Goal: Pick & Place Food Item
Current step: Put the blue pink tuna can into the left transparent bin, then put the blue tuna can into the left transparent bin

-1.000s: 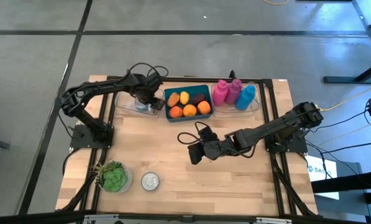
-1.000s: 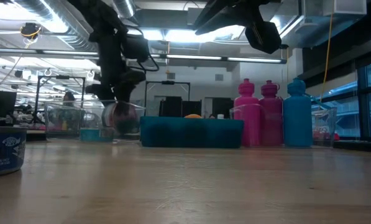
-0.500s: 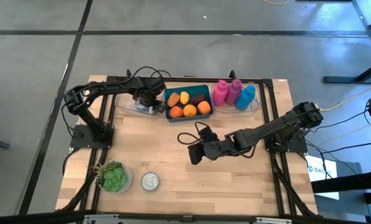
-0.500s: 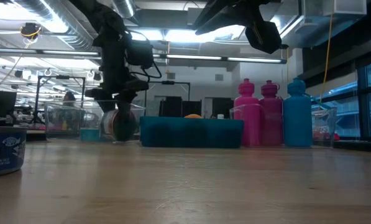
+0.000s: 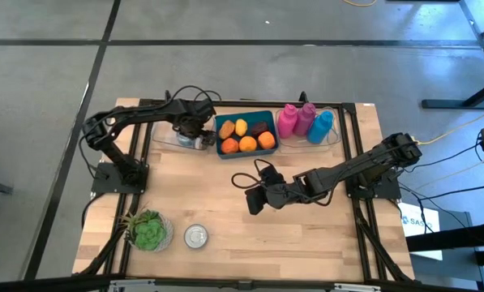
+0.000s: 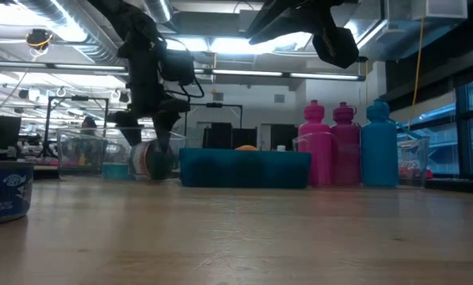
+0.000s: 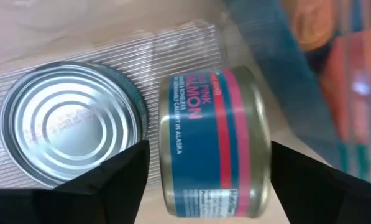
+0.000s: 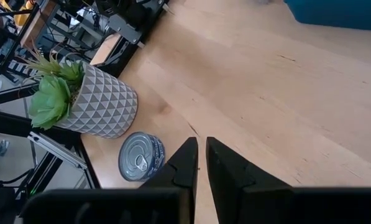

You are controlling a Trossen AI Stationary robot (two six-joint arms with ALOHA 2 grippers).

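The left gripper [image 5: 194, 138] hangs over the clear tray [image 5: 164, 136] at the far edge of the table, just left of the blue bin [image 5: 246, 135]. Its fingers are spread wide, w/ the salmon can [image 7: 214, 142] lying between them but not clamped; in the left wrist view there's a gap on both sides of the can, so it reads as let go.

The can is on its side inside the tray, label showing, round ends facing along the finger line. So its long axis runs across, from one finger to the other, and a flat end faces each pad. Right beside it stands a second can [image 7: 71, 129], upright, lid up, touching or nearly touching; hard to say which.

In the low view the salmon can [image 6: 153, 161] sits under the left gripper [image 6: 145, 127], prob. resting on the tray floor, though the tray wall blurs the contact.

The right gripper [image 5: 254, 200] waits near the middle of the table, fingers pressed together on nothing, well apart from the tray. Another can [image 5: 195, 236] and a potted plant [image 5: 147, 229] sit by the near left corner.

The left arm is by far the nearer one. If it regrips, closing straight in would catch the can by its two flat ends.
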